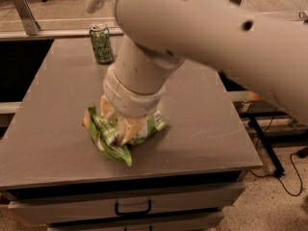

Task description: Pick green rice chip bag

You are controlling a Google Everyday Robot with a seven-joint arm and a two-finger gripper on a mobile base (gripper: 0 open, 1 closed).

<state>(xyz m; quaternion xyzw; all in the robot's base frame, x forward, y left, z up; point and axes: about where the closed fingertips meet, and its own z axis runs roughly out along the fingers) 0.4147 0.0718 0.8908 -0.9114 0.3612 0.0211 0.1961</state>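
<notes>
From where I stand, the big pale arm [216, 37] reaches in from the upper right and bends down over the near left part of the grey tabletop [202, 124]. Its thick wrist points almost straight down, and the gripper [118, 124] at its end is lifting the bag [109, 142]. The yellowish jaws stand on either side of a bunched ridge of the foil, one towards the far left and one towards the near right, closed in on it so that the bag is pinched between them. The bag itself is crumpled lime green. It hangs just above the tabletop, with one corner sticking out towards the near edge and another flap showing to the right of the wrist. Some white printing shows on its creased face, too small for me to read. The wrist hides much of the middle of the bag from above. Well apart from all this, at the far edge of the tabletop and to the left of the arm, a green can [101, 43] stands upright. Below the near edge of the tabletop is a drawer [144, 203] with a dark handle [132, 209]. Off to the right, on the speckled floor [269, 211], dark cables [284, 177] trail past the corner of the tabletop.
</notes>
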